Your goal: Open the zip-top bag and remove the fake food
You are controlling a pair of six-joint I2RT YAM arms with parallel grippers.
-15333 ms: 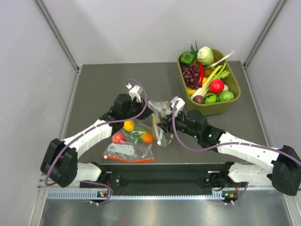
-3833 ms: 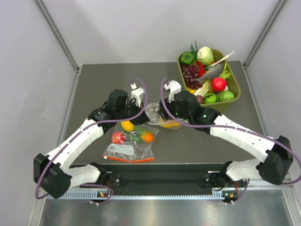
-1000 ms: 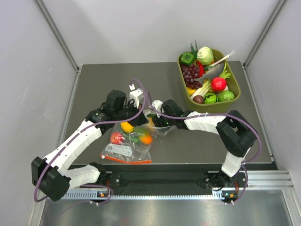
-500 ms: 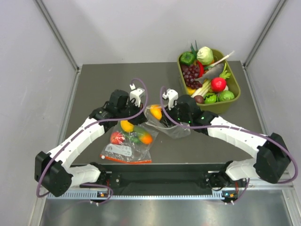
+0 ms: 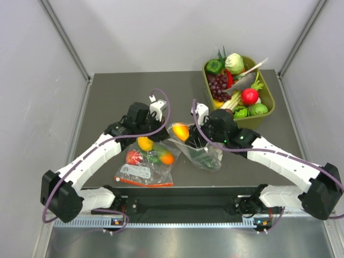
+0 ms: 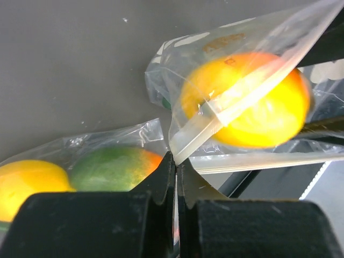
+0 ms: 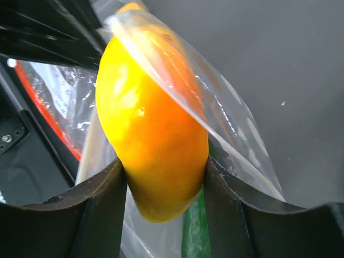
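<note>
Top view: zip-top bag (image 5: 209,158) lies on the table (image 5: 107,97) near centre, between the two arms. Its mouth is lifted toward the left gripper (image 5: 163,133). Right gripper (image 5: 187,135) is at the mouth, with the yellow fruit (image 5: 180,130) there. A second bag (image 5: 148,164) of small round fruits lies just left. A green bin (image 5: 267,110) of produce sits at the far right.

Left wrist: jaws are together, pinching a corner of the bag's zip edge. The fruit shows behind the film, with the zip strip crossing it.

Right wrist: jaws are clamped on the yellow fruit's sides. Bag film drapes over its top and far side. The dark green piece (image 7: 192,231) lies lower down inside the bag.
</note>
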